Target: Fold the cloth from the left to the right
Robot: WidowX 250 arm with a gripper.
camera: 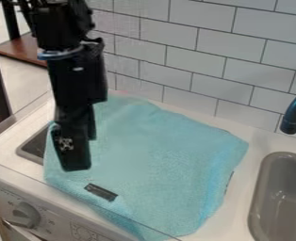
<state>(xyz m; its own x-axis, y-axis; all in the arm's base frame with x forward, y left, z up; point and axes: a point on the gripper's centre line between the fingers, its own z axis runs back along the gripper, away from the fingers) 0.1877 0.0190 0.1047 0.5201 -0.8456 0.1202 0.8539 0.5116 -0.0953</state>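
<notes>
The gripper (pixel 73 162) is hanging over the light-blue cloth's (pixel 157 155) left side, jaws' state impossible to tell, while the cloth is lying spread on the white desk (pixel 11 149), left of the sink (pixel 262 195).

Toy kitchen with sink (pixel 259 197), faucet (pixel 291 123)

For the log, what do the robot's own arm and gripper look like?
The arm is black and blocky, with a blue band around it and a small pale mark below that. The gripper is black too, its side bearing a whitish patterned patch.
</notes>
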